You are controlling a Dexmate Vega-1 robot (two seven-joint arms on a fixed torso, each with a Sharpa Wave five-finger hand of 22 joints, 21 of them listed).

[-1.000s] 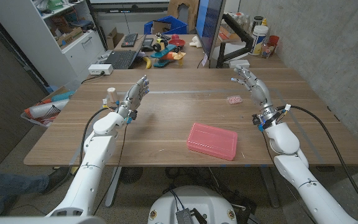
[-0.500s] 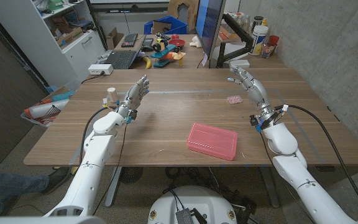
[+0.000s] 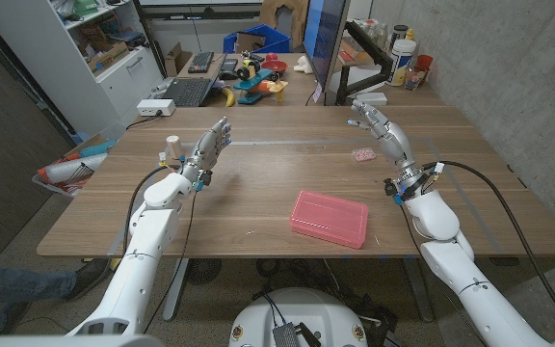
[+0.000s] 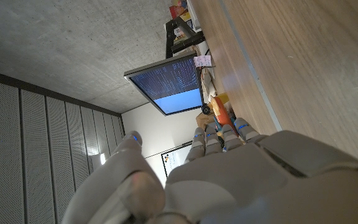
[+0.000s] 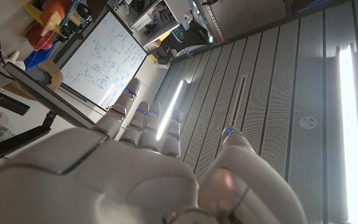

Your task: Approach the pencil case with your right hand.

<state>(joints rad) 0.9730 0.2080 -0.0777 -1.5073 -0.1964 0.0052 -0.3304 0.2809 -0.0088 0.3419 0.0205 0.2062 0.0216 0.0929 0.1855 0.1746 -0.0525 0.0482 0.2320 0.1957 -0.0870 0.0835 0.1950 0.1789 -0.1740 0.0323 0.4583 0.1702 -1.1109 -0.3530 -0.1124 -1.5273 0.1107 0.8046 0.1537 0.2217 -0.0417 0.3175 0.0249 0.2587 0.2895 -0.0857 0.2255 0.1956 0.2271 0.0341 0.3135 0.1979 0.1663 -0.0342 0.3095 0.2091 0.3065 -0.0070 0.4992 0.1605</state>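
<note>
A flat pink pencil case (image 3: 329, 218) lies on the wooden table (image 3: 258, 193) near the front edge, right of the middle. My right hand (image 3: 385, 135) is raised above the table's right part, behind and to the right of the case and well apart from it, fingers stretched out and holding nothing. Its palm (image 5: 123, 168) fills the lower part of the right wrist view. My left hand (image 3: 210, 149) is held up over the table's left part, fingers straight and empty; its palm (image 4: 229, 180) shows in the left wrist view.
A small pink object (image 3: 361, 154) lies on the table just left of my right hand. A small wooden piece (image 3: 172, 143) stands near my left hand. A monitor (image 3: 324, 43), a keyboard (image 3: 189, 91) and toys sit behind the table's far edge.
My right hand has drifted slightly to the left and away from me. The pencil case and my left hand have not moved.
</note>
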